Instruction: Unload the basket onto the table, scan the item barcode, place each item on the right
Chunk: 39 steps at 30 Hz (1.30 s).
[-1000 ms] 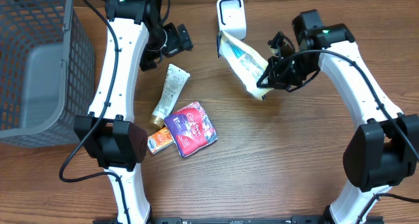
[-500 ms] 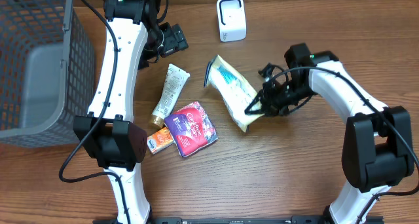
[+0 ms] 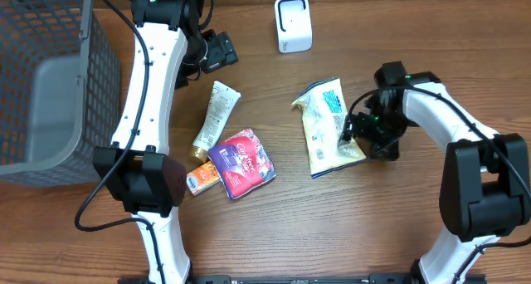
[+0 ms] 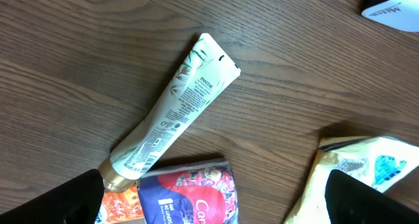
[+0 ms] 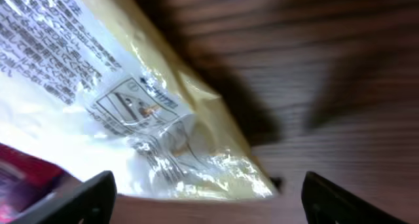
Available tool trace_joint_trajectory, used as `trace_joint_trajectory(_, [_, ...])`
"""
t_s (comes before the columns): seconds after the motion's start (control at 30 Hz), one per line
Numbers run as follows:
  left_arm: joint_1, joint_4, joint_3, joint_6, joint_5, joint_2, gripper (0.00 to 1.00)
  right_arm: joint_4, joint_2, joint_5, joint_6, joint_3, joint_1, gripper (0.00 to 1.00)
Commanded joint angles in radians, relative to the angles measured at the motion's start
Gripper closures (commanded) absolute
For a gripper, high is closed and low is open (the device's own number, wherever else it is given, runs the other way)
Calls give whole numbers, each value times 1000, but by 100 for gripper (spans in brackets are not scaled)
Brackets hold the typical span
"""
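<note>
A brown wood-grain table [image 3: 398, 226] fills the overhead view. The snack bag [image 3: 325, 128], pale yellow with blue and white print, lies flat on it directly ahead of the right claw [image 3: 361, 137]. The bag's nearer edge lies at the fingertips; whether they touch it I cannot tell. In the right wrist view that claw's fingers [image 5: 78, 199] stand wide apart at the lower corners of the picture. The bag's crinkled end rests on the wood between and beyond them, not clamped.

The white barcode scanner [image 3: 293, 23] stands upright near the far edge, well apart from the right claw and clear of the bag.

The left claw [image 3: 220, 50] hangs above the table with its fingers [image 4: 59, 201] spread wide and nothing between them. Below it a white tube [image 4: 173, 112] lies on a slant, its gold cap end touching a red pouch [image 4: 190, 194]. A small orange packet [image 4: 121, 205] sits just beside the pouch. A grey mesh basket [image 3: 50, 85] stands well off to the left claw's outer side, at the table's edge.
</note>
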Motion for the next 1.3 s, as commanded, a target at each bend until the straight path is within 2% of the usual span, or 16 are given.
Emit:
trace_joint_trajectory(0.0, [1, -2, 20, 12, -16, -12, 0, -82, -14, 163, 27, 134, -10, 8])
trace_joint_trajectory(0.07, [1, -2, 20, 12, -16, -12, 0, -152, -14, 211, 27, 229, -10, 8])
trace_joint_trajectory(0.1, [0, -2, 20, 12, -16, -12, 0, -206, -14, 217, 27, 341, -7, 12])
trace_joint_trajectory(0.13, [0, -2, 20, 12, -16, -12, 0, -210, -14, 204, 26, 380, -5, 19])
trace_joint_trajectory(0.2, [-1, -2, 20, 12, -15, -12, 0, -193, -14, 164, 23, 426, 4, 47])
trace_joint_trajectory(0.27, [-2, -2, 20, 11, -13, -12, 0, -153, -14, 125, 23, 433, 13, 70])
trace_joint_trajectory(0.3, [-1, -2, 20, 11, -13, -12, 0, -131, -13, 114, 24, 431, 20, 78])
trace_joint_trajectory(0.33, [-1, -2, 20, 11, -13, -12, 0, -112, -6, 113, 24, 426, 26, 81])
trace_joint_trajectory(0.5, [-2, -2, 20, 12, -13, -12, 0, 53, 39, 113, 79, 340, 83, 89])
trace_joint_trajectory(0.77, [-1, -2, 20, 12, -13, -12, 0, 198, 158, 126, 132, 263, 157, 89])
trace_joint_trajectory(0.9, [-2, -3, 20, 12, -13, -12, 0, 208, 206, 218, 193, 263, 167, 89])
trace_joint_trajectory(1.03, [-1, -3, 20, 12, -13, -12, 0, 195, 198, 222, 199, 271, 167, 90])
trace_joint_trajectory(1.17, [-1, -5, 20, 12, -13, -12, 0, 97, 174, 221, 199, 354, 166, 89])
trace_joint_trajectory(1.27, [-1, -5, 20, 12, -13, -12, 0, 6, 159, 199, 195, 451, 165, 83])
